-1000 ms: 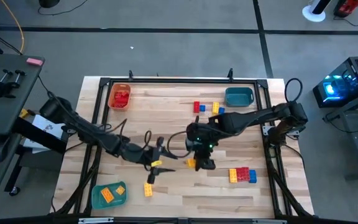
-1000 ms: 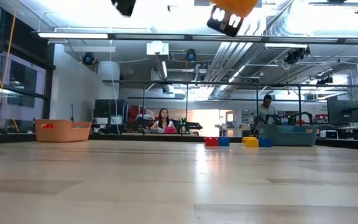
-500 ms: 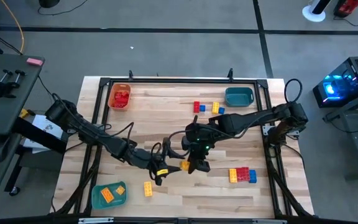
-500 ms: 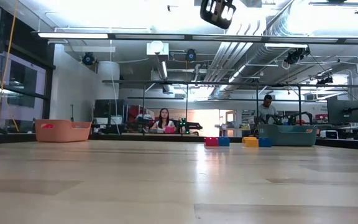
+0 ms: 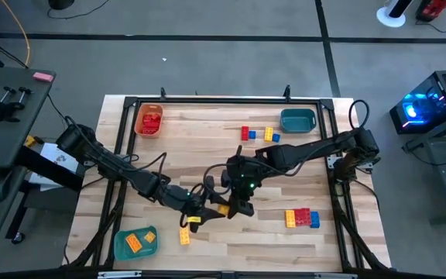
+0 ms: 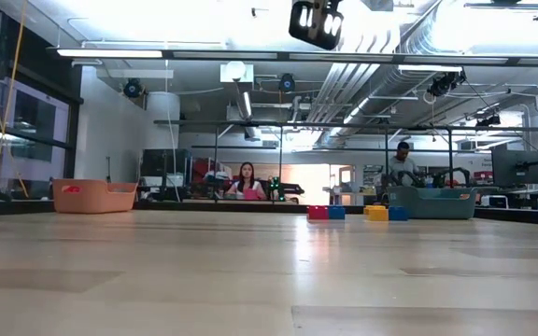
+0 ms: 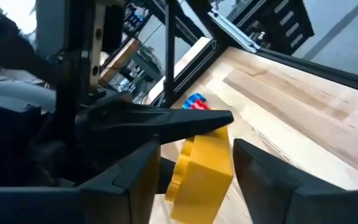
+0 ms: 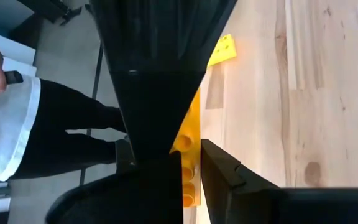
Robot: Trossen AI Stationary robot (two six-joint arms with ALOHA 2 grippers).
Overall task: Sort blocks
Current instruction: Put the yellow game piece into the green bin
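Handing a yellow block between 2 arms above mid-table.
I am keeping the right gripper [image 5: 238,208] clamped on the yellow block [image 7: 202,171]; left gripper [image 5: 200,213], part-open, is straddling it.

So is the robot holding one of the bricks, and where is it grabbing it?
Yes. The right gripper is shut on a yellow brick, pinching one end. The left gripper has its fingers on either side of the brick's body, not clearly squeezing it.

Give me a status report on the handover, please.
Right end effector shut on yellow block, mid-air. Left end effector open, fingers either side of it. Nothing else between them.
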